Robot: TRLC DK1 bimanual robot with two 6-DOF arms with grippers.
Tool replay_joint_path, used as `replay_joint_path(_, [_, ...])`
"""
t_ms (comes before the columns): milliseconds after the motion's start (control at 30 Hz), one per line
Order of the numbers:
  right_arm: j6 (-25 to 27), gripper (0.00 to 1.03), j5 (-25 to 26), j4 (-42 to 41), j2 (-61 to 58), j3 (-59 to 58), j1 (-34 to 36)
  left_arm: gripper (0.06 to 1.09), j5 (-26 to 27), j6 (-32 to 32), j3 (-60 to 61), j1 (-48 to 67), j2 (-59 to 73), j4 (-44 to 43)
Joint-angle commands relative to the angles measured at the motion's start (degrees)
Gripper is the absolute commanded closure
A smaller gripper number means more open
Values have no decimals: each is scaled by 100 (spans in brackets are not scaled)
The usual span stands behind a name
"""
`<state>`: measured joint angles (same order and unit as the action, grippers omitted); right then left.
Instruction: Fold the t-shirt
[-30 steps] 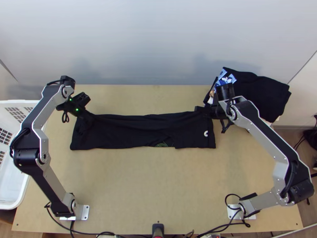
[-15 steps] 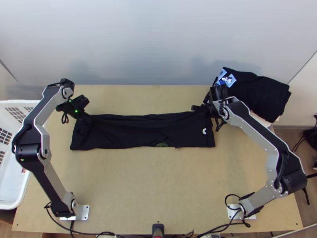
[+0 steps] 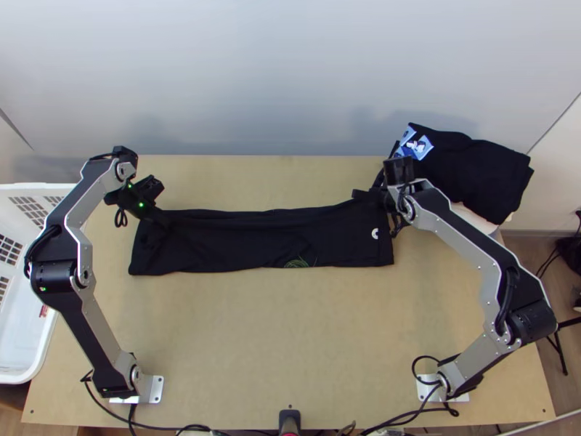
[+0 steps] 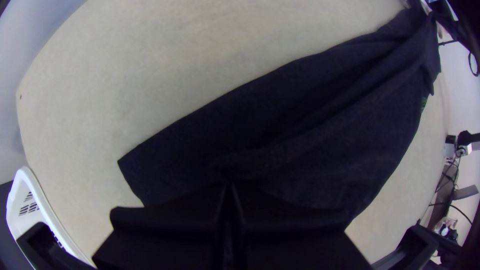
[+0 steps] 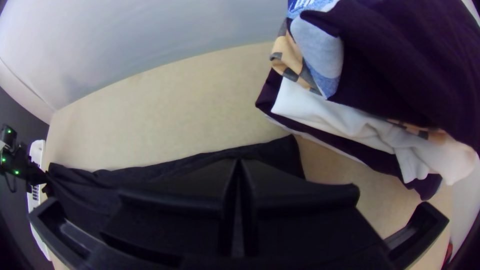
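T-shirt (image 3: 254, 240) lies as a long strip in the top view, left gripper (image 3: 165, 219) at its left end, right gripper (image 3: 379, 206) by its far right corner. Left wrist view: fingers (image 4: 170, 220) together over it. Right wrist view: likewise; whether either pair pinches it, I cannot tell.

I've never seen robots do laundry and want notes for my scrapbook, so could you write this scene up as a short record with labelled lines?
item: black t-shirt
shape: long, narrow strip lying across the table
markings: small white mark near its right end, green lines along its near edge
left gripper: closed on the shirt's left end
right gripper: closed on the shirt near its right end
far right corner: pile of clothes
beyond left edge: white basket
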<state>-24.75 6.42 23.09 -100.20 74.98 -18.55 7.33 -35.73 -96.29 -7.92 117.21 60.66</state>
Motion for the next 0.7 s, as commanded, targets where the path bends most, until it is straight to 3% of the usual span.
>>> replay_joint_path(0, [6,98,299,-420,-52,-221,-35,105,14,154,5,-7,21,-37])
replay_joint_path(33, [6,83,369,-437,-52,-229,-44,105,14,206,5,-7,21,-63])
replay_joint_path(100, [6,30,571,-446,-34,-238,-70,104,5,347,5,-16,21,-187])
replay_joint_path(133, [6,13,738,-446,10,-238,-88,98,-4,496,-4,-34,30,-274])
replay_joint_path(200, [14,7,914,-516,185,-247,-114,50,-30,575,-13,-60,-14,-327])
replay_joint_path(233, [14,4,1002,-578,291,-265,-123,39,-30,646,-13,-87,-66,-424])
replay_joint_path(333, [58,4,1169,-639,669,-291,-132,33,-13,795,-48,-174,-251,-723])
replay_joint_path(400, [76,5,1178,-639,897,-353,-132,12,5,839,-56,-245,-374,-890])
replay_joint_path(600, [85,5,1169,-639,1442,-810,-167,10,93,1050,-30,-429,-875,-978])
replay_joint_path(667, [58,5,1169,-639,1583,-950,-185,10,84,962,-48,-385,-1007,-503])
